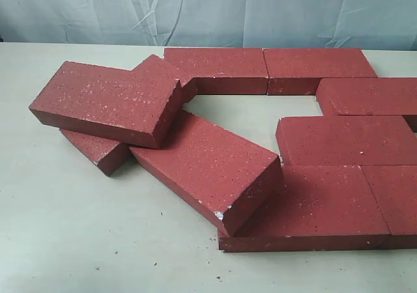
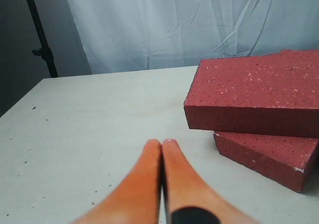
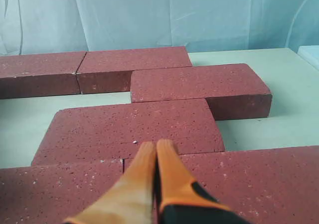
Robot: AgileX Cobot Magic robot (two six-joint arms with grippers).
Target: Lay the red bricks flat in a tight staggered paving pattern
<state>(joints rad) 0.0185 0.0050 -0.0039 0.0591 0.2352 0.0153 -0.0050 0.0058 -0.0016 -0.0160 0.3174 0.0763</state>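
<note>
Done: flat bricks [image 1: 345, 140] at right form staggered rows.
Left to do: piled bricks [image 1: 107, 101] at left, tilted, overlapping.
Grippers: left gripper [image 2: 162, 147] and right gripper [image 3: 156, 147] closed, empty.

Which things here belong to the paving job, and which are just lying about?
Job: red bricks, some laid flat, others piled askew.
Not the job: table, pale backdrop cloth, black stand pole.
</note>
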